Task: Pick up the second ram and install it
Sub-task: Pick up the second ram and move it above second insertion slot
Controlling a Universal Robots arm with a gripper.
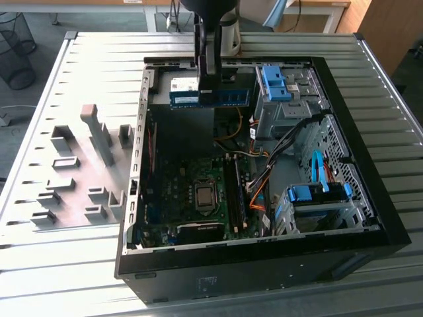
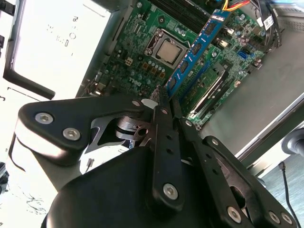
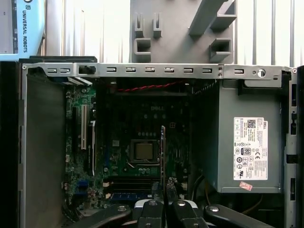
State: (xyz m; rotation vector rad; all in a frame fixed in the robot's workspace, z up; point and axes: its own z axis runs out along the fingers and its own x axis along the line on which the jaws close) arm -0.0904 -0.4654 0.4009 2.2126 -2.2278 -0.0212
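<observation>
The second ram [image 1: 228,98] is a long, narrow blue circuit-board stick with a row of dark chips and a pale label at one end. It hangs in the air, level and standing on its long edge. The claw [image 2: 167,100] pinches it near its middle, above the open computer case [image 1: 141,132] and clear of the green motherboard [image 2: 142,52]. In the first wrist view it appears edge-on as a thin line.
</observation>
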